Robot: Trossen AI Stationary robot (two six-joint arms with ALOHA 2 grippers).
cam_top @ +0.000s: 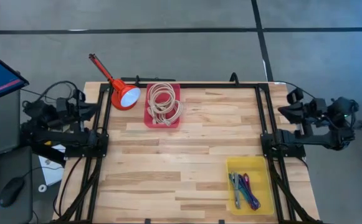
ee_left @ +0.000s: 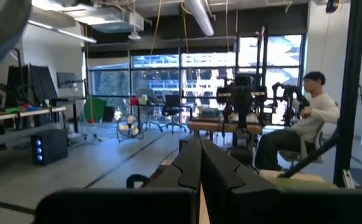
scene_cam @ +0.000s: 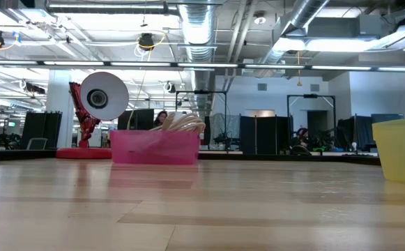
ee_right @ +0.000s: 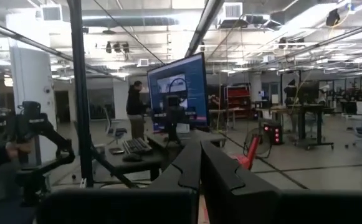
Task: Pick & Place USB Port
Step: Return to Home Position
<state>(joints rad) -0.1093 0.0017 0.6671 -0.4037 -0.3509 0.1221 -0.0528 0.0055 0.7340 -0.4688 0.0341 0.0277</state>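
The light wooden slatted bench (cam_top: 187, 162) carries two bins. A red plastic bin (cam_top: 162, 126) sits at the bench edge farthest from the low camera, a little towards the left arm's side, and a pale coiled cable (cam_top: 164, 102) lies looped inside it; in the low view its loops rise just above the bin's rim. A yellow plastic bin (cam_top: 255, 168) sits near the corner on the right arm's side, closest to the low camera. It holds a bundle of blue, purple and green cables (cam_top: 246, 190) lying lengthwise. The two bins are well apart, with bare wood between them.

A red desk lamp with a round white head (cam_top: 121, 93) stands at the corner just beside the red bin.

Both arms are folded back off the work area, the left arm at the bench's left edge and the right arm at its right edge. The left end effector (ee_left: 200, 146) is clenched — its two dark fingers meet with nothing between them. The right end effector (ee_right: 200, 147) is clenched the same way, also empty.
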